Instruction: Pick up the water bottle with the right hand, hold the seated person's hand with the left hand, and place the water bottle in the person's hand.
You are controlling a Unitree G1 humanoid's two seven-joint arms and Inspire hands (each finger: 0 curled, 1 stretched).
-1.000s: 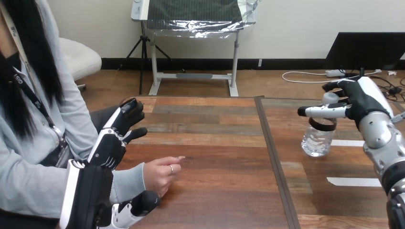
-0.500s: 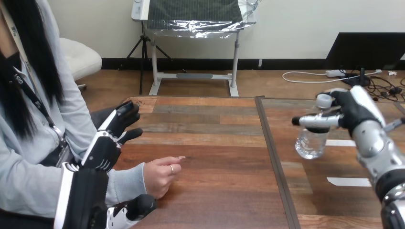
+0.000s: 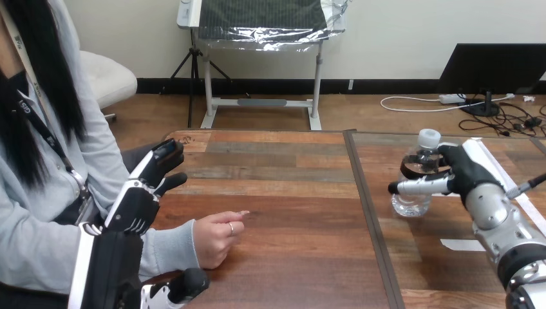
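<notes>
A clear plastic water bottle (image 3: 411, 201) with a white cap stands nearly upright on the right half of the table. My right hand (image 3: 465, 172) is still open around its upper body. The person's hand (image 3: 217, 235) rests on the table at the lower left as a loose fist, knuckles up. My left hand (image 3: 136, 205) hangs open over the person's grey-sleeved forearm, its fingers straight and pointing away from me. Its thumb (image 3: 188, 283) points out over the tabletop. I cannot tell whether this hand touches the sleeve.
A dark seam (image 3: 368, 212) runs front to back between the two wooden tabletops (image 3: 290, 193). White tape strips (image 3: 465, 244) lie on the right tabletop close to my right forearm. The person sits at the left edge.
My right hand has come down around the bottle and nudged it to the left, closer to the seam. My left hand has drifted slightly down and left. The person's hand has stayed still.
</notes>
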